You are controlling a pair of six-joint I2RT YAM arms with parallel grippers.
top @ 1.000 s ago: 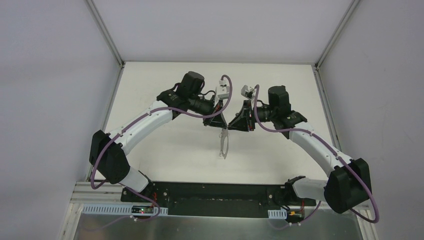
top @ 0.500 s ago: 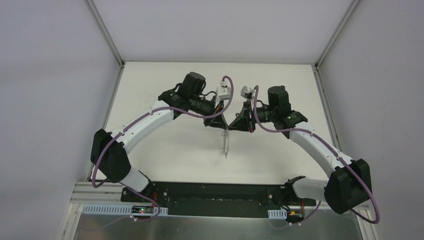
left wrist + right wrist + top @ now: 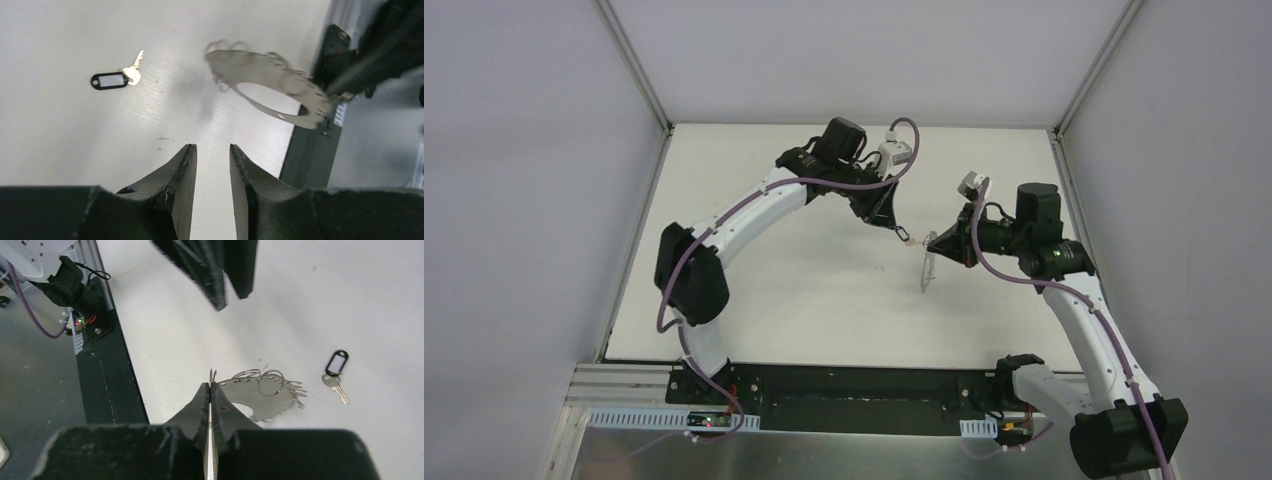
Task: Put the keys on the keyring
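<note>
The right claw [image 3: 210, 386] is clamped on the keyring [image 3: 265, 392] by its thin edge, up over the desk [image 3: 380, 300]. The left claw [image 3: 212, 150] hangs near, its two sides a little apart. The key [image 3: 120, 77] lies on the desk, upper left in the left wrist view.

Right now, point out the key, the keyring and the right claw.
key [image 3: 107, 80], left wrist view, middle of its head
keyring [image 3: 260, 72], left wrist view, upper band
right claw [image 3: 211, 386], right wrist view, midway between fingertips

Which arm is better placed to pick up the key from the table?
Left, probably. The left gripper is open and empty over the table, the key lying ahead of it; the right gripper is shut on the keyring.
</note>
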